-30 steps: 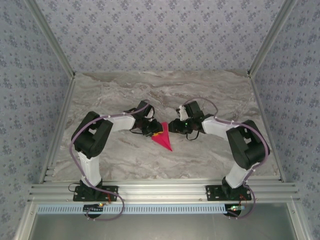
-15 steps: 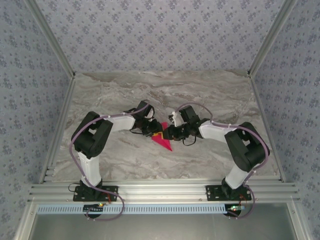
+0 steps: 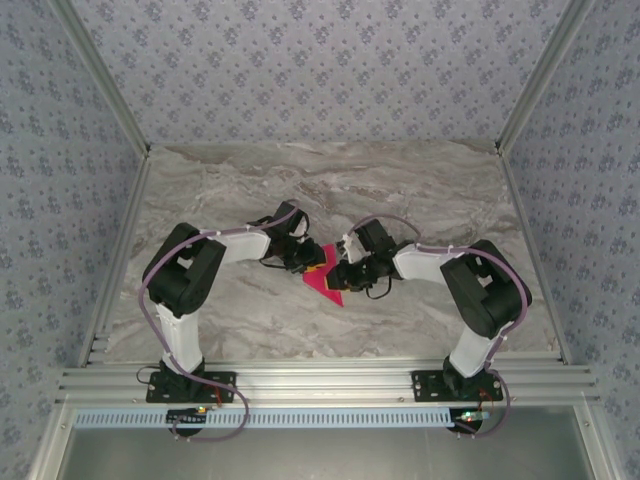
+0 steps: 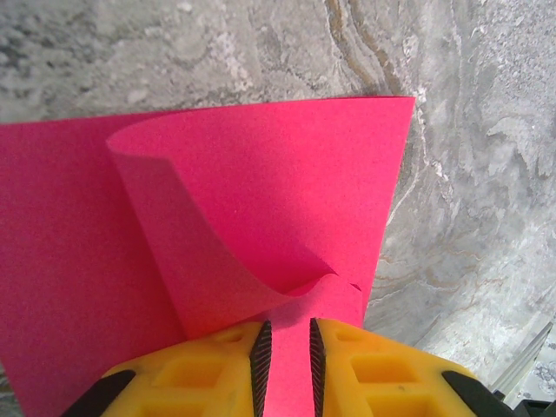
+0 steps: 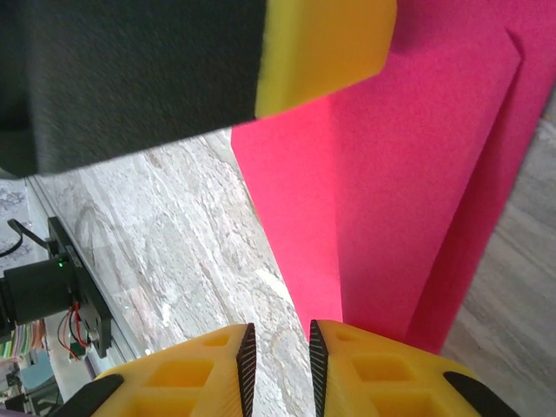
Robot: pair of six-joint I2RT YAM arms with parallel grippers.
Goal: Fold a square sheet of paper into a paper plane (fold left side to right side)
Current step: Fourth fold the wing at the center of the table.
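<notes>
The marbled counter [image 3: 420, 190] carries everything, and my two arms bend in toward its middle from either side. Between them lies the magenta sheet of paper [image 3: 327, 284], creased into a narrow triangle. Its long axis runs from the wide end farther out to the point, which aims back toward my bases and a little to the right. My left pincer [image 3: 312, 266] sits at the sheet's left edge and my right pincer [image 3: 343, 280] at its right edge.

From my left wrist, the left pincer [image 4: 289, 334] is a little open. Pink runs into the slit between its jaws, and a flap [image 4: 217, 226] curls up off the flat layer toward it, but I judge it is not pinching that flap. From my right wrist, the right pincer [image 5: 280, 340] shows a slim gap, mostly counter, with the paper's edge at one side. Whether it grips, I cannot tell.

The fold goes left over right, so the flap must travel away from my left side, across the long axis, toward the right pincer. My left arm is the nearer one for that; the right would do best pinning the lower layer.
</notes>
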